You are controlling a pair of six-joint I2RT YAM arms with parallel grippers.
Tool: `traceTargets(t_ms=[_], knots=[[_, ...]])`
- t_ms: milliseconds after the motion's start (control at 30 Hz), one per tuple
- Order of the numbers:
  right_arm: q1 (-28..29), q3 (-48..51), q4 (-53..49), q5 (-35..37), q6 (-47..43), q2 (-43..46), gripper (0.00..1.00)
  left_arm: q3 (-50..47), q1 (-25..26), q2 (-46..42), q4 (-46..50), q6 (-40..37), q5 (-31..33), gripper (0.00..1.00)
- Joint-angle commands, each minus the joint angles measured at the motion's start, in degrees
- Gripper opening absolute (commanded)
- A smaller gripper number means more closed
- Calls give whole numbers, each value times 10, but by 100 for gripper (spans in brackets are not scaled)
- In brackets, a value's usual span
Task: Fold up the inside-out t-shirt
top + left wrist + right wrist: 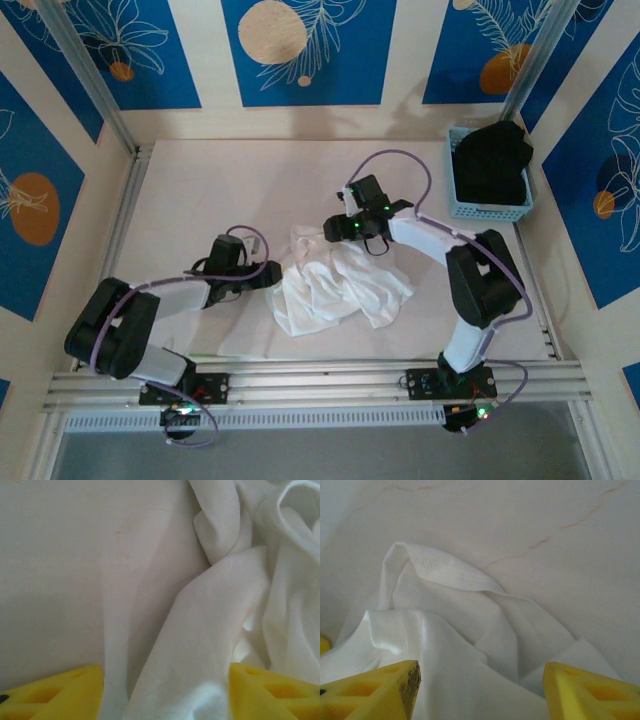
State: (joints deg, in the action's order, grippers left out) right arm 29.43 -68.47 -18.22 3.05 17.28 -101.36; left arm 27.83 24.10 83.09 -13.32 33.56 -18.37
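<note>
The shirt (335, 285) lies crumpled mid-surface (200, 180) between your arms, with no clear long axis. Your left jaws stand apart at its left edge, cloth running in between the fingers (270, 692). Farther out, your right jaws, also apart, sit at its far edge, a raised fold just ahead.

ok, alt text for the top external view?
A crumpled white t-shirt lies between the two arms, the left gripper at its left edge and the right gripper at its far edge. A blue basket holding a black garment sits in the far right corner.
</note>
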Motion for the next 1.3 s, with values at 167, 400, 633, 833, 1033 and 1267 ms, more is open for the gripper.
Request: traceTargets(t_ms=[167,400,633,833,1033,1267], knots=[[13,-70,-15,-37,-35,-30,10,9,11,38,-119,36,-56,11],[-31,-40,60,-93,-19,95,0,32,2,-65,-138,22,-19,0],[-81,-51,111,-134,-17,242,0,102,-8,-199,-132,-45,56,0],[-91,-91,112,-133,-51,328,0,220,-11,-264,-103,-89,72,0],[-90,45,115,-111,-59,435,0,203,-11,-293,-49,-94,46,0],[-31,257,115,-47,-44,509,41,170,-11,-270,-2,-114,18,0]])
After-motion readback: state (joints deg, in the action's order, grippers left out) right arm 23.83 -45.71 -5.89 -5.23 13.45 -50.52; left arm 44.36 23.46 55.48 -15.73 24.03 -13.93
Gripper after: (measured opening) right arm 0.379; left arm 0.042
